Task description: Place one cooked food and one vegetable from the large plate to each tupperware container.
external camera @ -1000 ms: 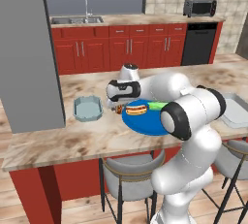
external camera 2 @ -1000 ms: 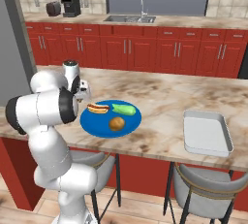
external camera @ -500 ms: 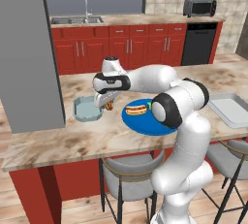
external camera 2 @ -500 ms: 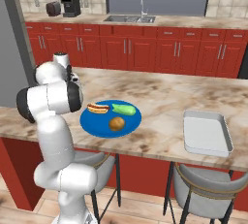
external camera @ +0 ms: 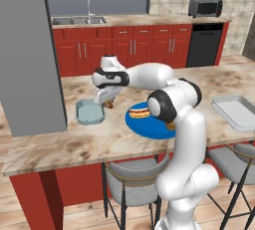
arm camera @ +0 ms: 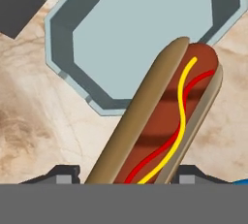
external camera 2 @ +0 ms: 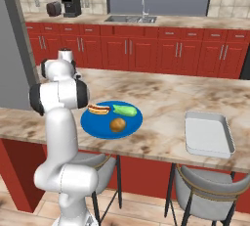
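In the hand view my gripper (arm camera: 128, 177) is shut on a hot dog (arm camera: 164, 121) in a bun with yellow and red sauce lines. It hangs over the near rim of the small tupperware container (arm camera: 140, 29), a pale tub with cut corners that has nothing in it. From the left base view the gripper (external camera: 106, 98) sits at the right edge of that container (external camera: 90, 112). The large plate (external camera 2: 100, 124) carries a second hot dog (external camera 2: 99, 108), a green vegetable (external camera 2: 125, 110) and a round brown food (external camera 2: 117, 124). The larger tupperware container (external camera 2: 207, 133) lies far right.
My arm stretches over the large plate (external camera: 149, 127) and its elbow covers the plate's right part. A grey pillar (external camera: 27, 55) stands at the counter's left end. Stools (external camera: 132, 181) are tucked under the counter's front edge. Red cabinets and a sink (external camera: 82, 20) line the back wall.
The arm has swung left from above the plate's left edge to the small container, with the hot dog in the gripper. The foods on the plate have not moved.
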{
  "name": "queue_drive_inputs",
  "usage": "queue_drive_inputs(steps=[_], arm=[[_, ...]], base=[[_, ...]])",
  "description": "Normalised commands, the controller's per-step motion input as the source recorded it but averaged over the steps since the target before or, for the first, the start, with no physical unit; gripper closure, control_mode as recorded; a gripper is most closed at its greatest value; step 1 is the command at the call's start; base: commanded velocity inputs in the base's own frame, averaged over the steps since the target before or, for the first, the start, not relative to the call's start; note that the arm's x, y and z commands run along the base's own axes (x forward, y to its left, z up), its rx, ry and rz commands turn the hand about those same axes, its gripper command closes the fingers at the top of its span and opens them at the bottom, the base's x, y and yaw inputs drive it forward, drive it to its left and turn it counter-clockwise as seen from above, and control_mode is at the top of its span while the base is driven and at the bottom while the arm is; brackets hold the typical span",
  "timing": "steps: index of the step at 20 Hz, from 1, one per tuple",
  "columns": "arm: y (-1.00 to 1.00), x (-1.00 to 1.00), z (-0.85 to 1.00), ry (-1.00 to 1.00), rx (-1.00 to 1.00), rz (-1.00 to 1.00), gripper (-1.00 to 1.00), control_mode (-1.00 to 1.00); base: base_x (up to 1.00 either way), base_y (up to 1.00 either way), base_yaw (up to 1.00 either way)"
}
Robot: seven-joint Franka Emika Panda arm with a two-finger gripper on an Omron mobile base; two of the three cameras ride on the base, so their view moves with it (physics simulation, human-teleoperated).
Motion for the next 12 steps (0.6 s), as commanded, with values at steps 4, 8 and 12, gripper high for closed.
queue_drive_inputs(steps=[4, 8, 12], arm=[[0.13, 0.04, -0.23, 0.0, 0.0, 0.0, 1.0, -1.0], [0.14, 0.0, -0.23, 0.0, 0.0, 0.0, 1.0, -1.0], [0.08, 0.19, -0.03, 0.0, 0.0, -0.01, 1.0, -1.0]], base=[[0.0, 0.0, 0.0], [0.0, 0.0, 0.0], [0.0, 0.0, 0.0]])
